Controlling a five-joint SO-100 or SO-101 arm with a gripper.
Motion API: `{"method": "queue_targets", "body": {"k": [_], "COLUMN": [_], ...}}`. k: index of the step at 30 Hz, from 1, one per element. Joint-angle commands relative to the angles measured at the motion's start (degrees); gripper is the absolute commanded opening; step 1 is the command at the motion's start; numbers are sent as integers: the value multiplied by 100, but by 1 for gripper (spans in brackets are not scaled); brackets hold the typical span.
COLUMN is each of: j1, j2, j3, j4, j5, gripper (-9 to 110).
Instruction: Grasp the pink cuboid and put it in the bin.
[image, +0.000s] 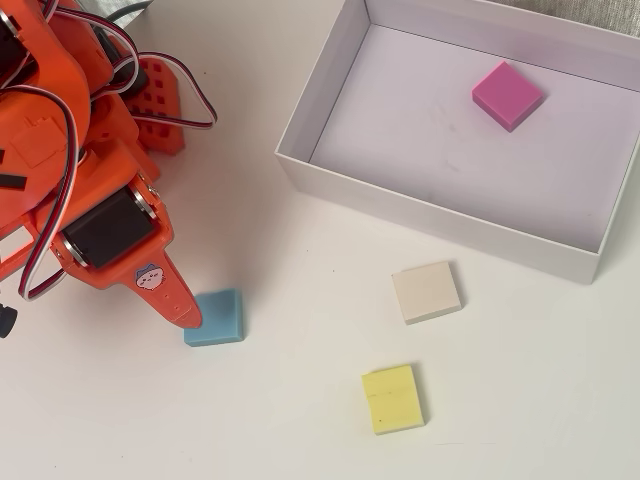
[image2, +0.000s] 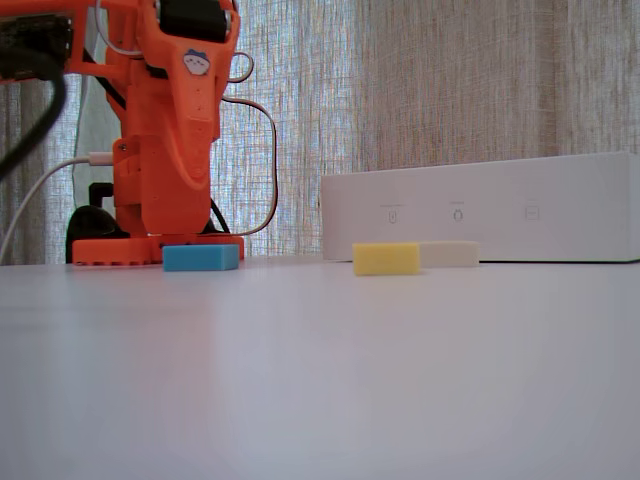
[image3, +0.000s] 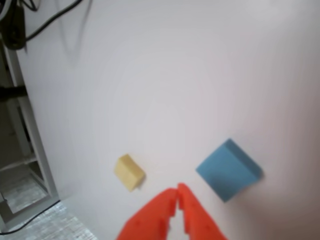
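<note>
Overhead view: pink cuboid (image: 507, 95) in bin (image: 430, 215), far from pincer (image: 190, 320).

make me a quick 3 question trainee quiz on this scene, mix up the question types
1. True or false: the pink cuboid lies inside the bin.
2. In the overhead view, which block lies right beside the end effector? A) yellow block B) blue block C) cream block
3. Fill in: in the wrist view, the end effector's fingertips are ____ and hold nothing.

Key
1. True
2. B
3. closed
</note>
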Motion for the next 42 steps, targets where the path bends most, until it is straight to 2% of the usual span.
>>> {"method": "queue_targets", "body": {"k": [1, 42], "j1": [9, 9], "j2": [-26, -26], "j3": [-18, -18], "j4": [9, 9], "j5": [-18, -18], "gripper": [-8, -8]}}
